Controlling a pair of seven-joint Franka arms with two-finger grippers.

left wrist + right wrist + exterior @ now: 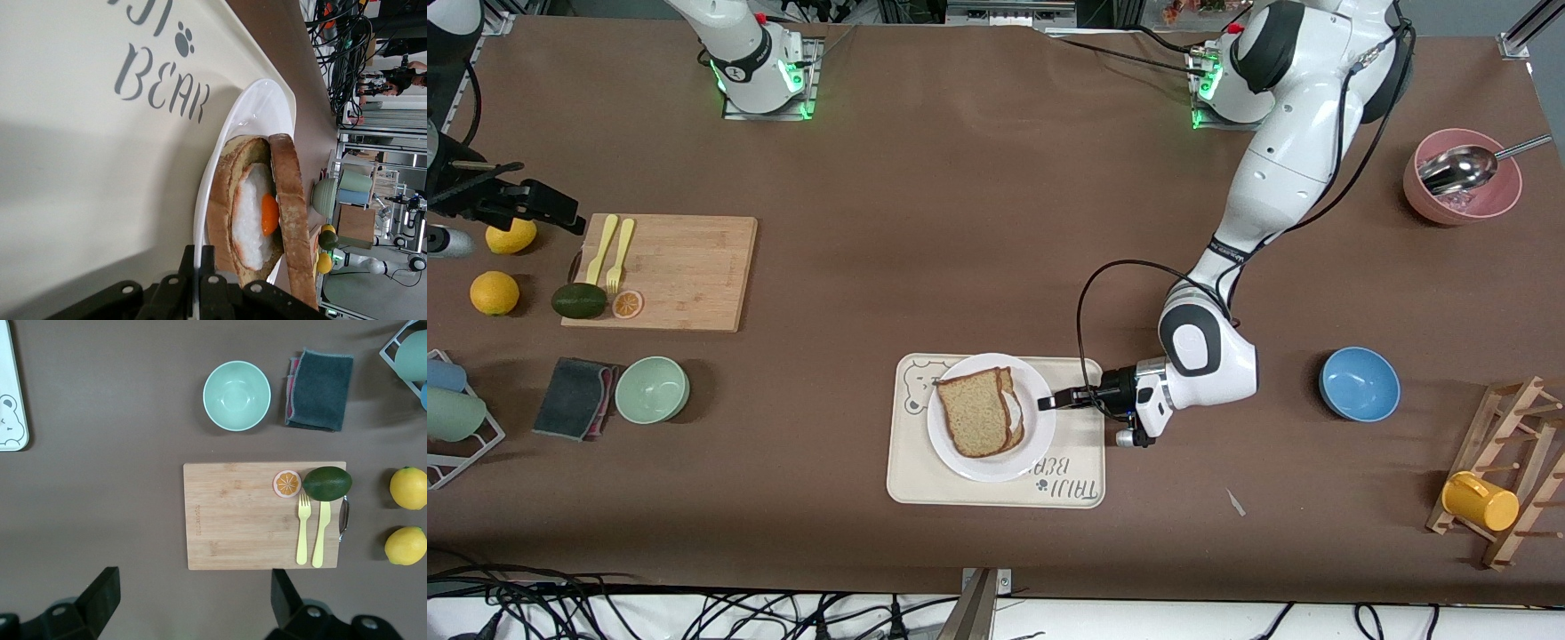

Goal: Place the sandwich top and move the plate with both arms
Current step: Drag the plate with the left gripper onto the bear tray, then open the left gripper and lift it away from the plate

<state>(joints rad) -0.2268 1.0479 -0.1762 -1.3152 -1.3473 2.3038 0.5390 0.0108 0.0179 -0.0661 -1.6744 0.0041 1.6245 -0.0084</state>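
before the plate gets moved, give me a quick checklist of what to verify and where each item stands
1. Sandwich top on the egg slice: ok, slightly offset.
2. Plate on the bear tray: ok.
3. Left claw shut on the plate rim at the left arm's end: ok.
4. Right claw on the plate: not ok, open over the table by the cutting board.
5. Grip secure enough to lift: cannot tell.

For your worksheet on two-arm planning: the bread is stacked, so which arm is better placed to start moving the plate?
Left. The left gripper is shut on the plate rim on the tray. The right gripper hangs open above the cutting board.
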